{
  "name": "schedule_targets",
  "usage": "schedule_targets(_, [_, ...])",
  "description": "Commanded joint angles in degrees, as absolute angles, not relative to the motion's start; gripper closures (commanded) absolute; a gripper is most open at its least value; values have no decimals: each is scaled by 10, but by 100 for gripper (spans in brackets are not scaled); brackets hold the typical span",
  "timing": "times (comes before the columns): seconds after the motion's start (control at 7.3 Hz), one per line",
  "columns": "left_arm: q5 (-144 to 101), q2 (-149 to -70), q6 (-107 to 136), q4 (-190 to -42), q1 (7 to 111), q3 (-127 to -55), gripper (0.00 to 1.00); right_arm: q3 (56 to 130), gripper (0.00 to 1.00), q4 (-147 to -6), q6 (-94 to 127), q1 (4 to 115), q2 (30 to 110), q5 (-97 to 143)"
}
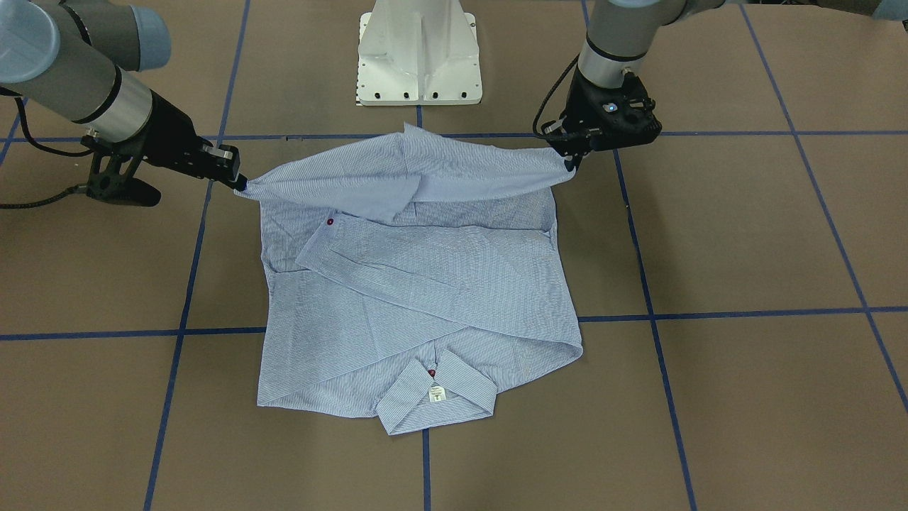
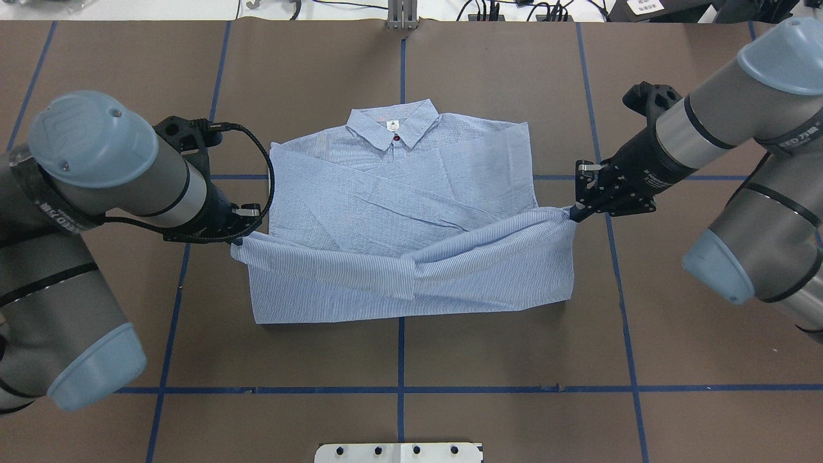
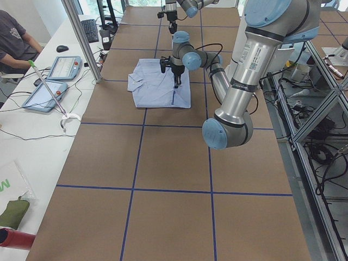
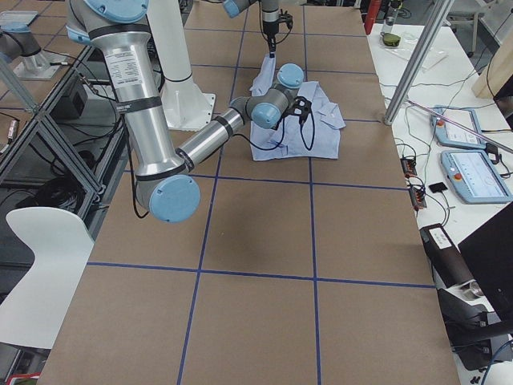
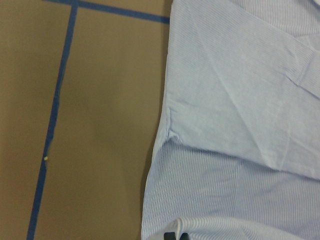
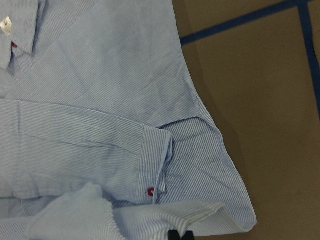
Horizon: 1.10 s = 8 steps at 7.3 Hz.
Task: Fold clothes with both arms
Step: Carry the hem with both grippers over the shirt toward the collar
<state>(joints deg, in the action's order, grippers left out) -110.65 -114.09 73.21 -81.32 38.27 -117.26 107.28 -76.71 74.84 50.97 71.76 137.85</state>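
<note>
Nearest the robot's edge of the table [image 2: 514, 360], the shirt [image 2: 360, 193] bends at a fold line, its lower part turned back over itself; just beyond, the hem [image 2: 411, 267] hangs as a sagging band strung between the two hands; the left gripper [image 2: 238, 240] is pinched tight on one hem corner and the right gripper [image 2: 572, 215] on the other, both raised above the cloth below; farther on, the sleeves [image 2: 411, 199] lie crossed over the body, and the collar [image 2: 393, 125] points at the far edge; the whole garment sits mid-table. This looks like the bottom-to-top fold, roughly half carried; the next move calls for both arms to travel together toward the collar, holding the hem taut and level, lowering it just short of the collar, and only then letting go.
</note>
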Motion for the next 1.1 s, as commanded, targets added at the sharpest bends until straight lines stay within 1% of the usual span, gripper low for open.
schedule_targets(0.0, [-1107,-1157,722,-873,410,-1101,100,972,100,-766,729,530,642,1370])
schedule_targets(0.27, [-1107,-1171,722,-916,426,-1060,100,937,100,-766,710,549,623,1369])
schedule_targets(0.55, [-1107,-1183,720,-936,444,-1043,100,900,100,-766,708,556,597,1368])
schedule_targets(0.69, [-1107,-1192,698,-937,449,-1022,100,885,100,-766,701,559,585,1355])
schedule_targets(0.82, [-1106,-1194,680,-961,456,-993,100,849,100,-766,697,559,560,1347])
schedule_targets(0.96, [-1106,-1194,680,-1009,457,-956,100,832,100,-766,696,559,553,1345])
